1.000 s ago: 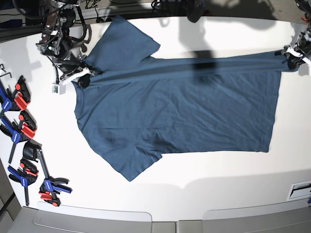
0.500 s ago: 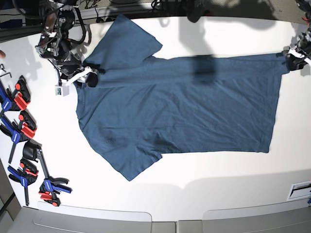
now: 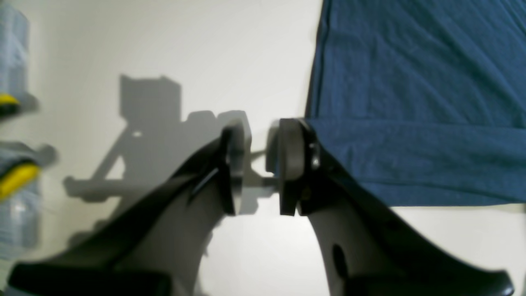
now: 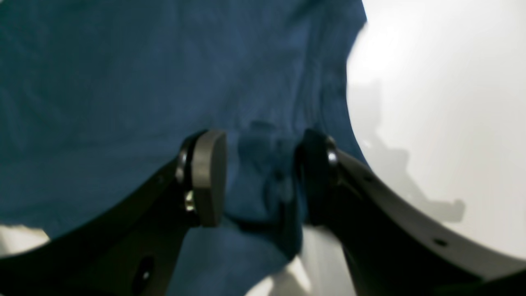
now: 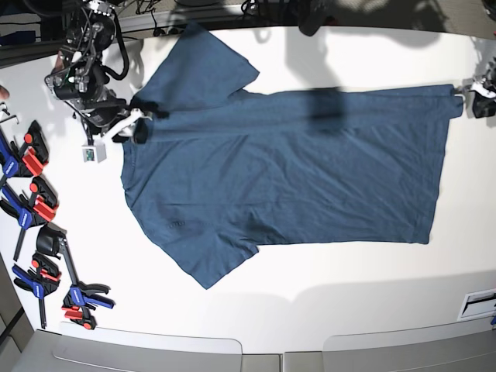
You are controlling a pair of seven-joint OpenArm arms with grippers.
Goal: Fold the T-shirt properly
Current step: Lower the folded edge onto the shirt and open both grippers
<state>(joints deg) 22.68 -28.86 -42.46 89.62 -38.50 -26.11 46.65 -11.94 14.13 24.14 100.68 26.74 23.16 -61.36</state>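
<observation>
Fabric of the T-shirt (image 5: 287, 170) lies spread on the table (image 5: 310, 302), one sleeve toward the near edge, the body across the middle and the other sleeve at the far edge. The taut ridge I saw along its far side a second ago has settled. Left jaws stand parted just beside the hem corner with bare table between the pads (image 3: 236, 164), right jaws gape over the collar-side cloth clasping nothing, so I judge both holds released, the straightening step finished, and fresh grasps needed for folding.
</observation>
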